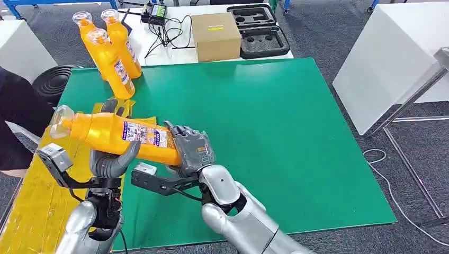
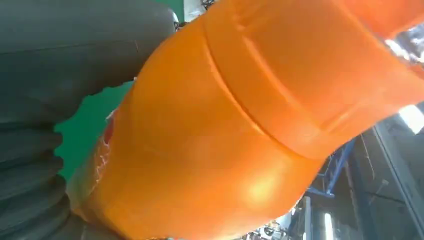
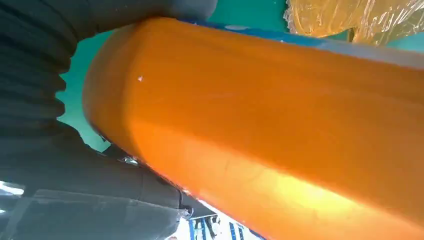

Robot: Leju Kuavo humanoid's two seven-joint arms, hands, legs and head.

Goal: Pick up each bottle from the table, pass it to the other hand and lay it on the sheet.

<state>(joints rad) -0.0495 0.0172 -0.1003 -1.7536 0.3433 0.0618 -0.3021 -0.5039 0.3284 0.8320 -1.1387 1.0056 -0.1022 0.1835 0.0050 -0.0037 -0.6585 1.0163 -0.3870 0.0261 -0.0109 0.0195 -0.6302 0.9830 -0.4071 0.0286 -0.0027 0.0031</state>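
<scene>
An orange bottle [image 1: 114, 133] with a clear cap and a printed label lies level in the air over the left part of the green mat [image 1: 275, 132]. My left hand [image 1: 113, 161] wraps its middle from below, thumb in front and fingers behind. My right hand [image 1: 191, 150] grips its base end. The wrist views show the bottle's orange body [image 2: 225, 135] [image 3: 280, 125] close against each hand. The crinkled yellow sheet [image 1: 32, 206] lies on the table's left side, below and left of the bottle. Three more orange bottles [image 1: 112, 63] stand at the mat's far left corner.
A cardboard box [image 1: 214, 36], a black foam tray [image 1: 259, 29] and cables sit on the white table behind the mat. A person in dark clothes [image 1: 16, 121] stands at the left edge. A white table [image 1: 392, 63] stands to the right.
</scene>
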